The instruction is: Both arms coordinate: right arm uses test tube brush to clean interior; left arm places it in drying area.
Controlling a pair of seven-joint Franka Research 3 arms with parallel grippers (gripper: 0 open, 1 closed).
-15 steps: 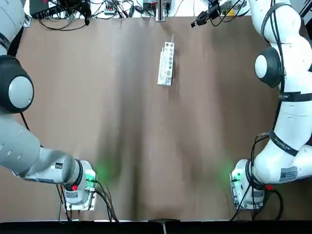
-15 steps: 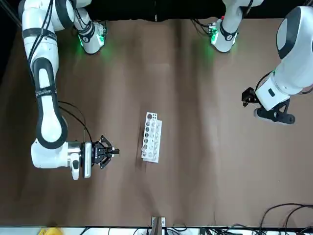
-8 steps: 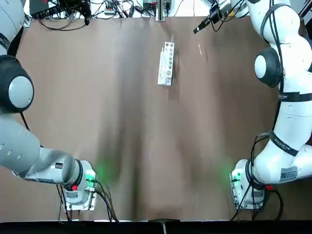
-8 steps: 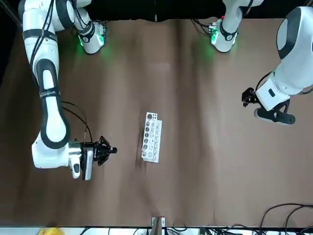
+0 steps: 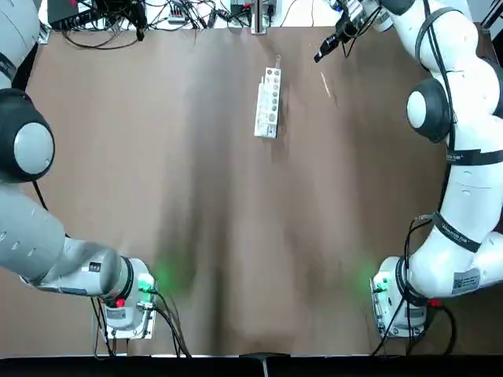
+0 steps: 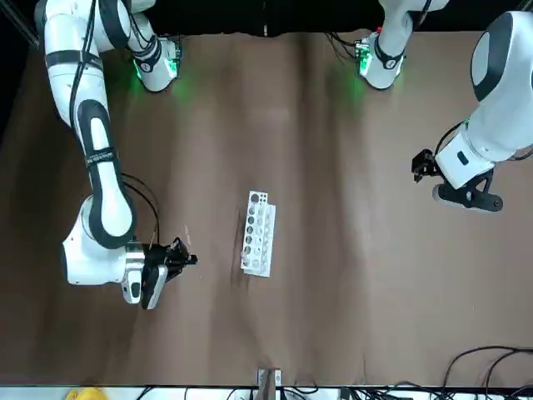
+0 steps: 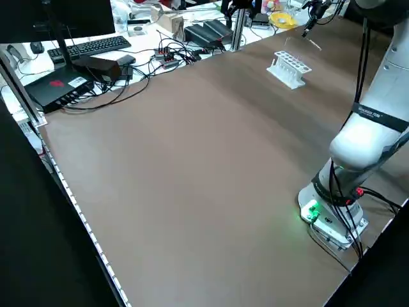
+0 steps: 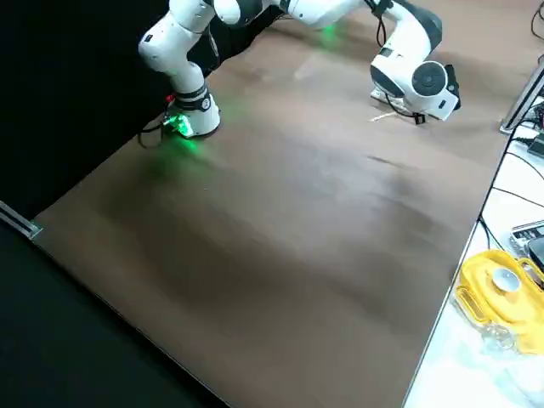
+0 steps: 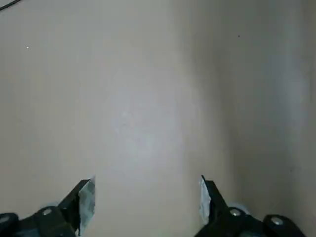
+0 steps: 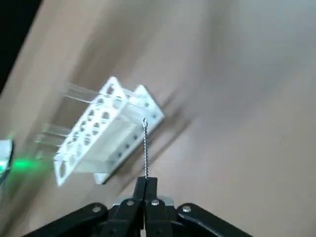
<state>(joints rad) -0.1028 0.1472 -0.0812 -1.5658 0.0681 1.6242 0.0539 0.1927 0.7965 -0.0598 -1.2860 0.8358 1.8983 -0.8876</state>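
Observation:
The right arm's gripper (image 5: pixel 319 56) hangs above the table's far edge, to the right of the drying area (image 5: pixel 267 102). It is shut on the test tube brush (image 10: pixel 145 148), whose twisted wire points from the fingers toward the white rack (image 10: pixel 106 133). In the top view the brush (image 5: pixel 324 84) shows as a thin pale stick just off the gripper's tip. Clear tubes stand in the rack (image 6: pixel 257 233). The left arm (image 6: pixel 491 125) is parked at its own side, its gripper (image 9: pixel 146 190) open over bare tabletop.
Cables and electronics (image 5: pixel 118 16) lie past the table's far edge. A keyboard (image 7: pixel 96 45) and boxes sit on a side desk. Both arm bases (image 5: pixel 130 302) (image 5: pixel 397 302) glow green at the near edge. A yellow object (image 8: pixel 501 293) rests off the table.
The right arm's wrist has turned and its gripper has shifted a little toward the robot's side. The pale stick now shows beside it in the top view. The left arm has not moved.

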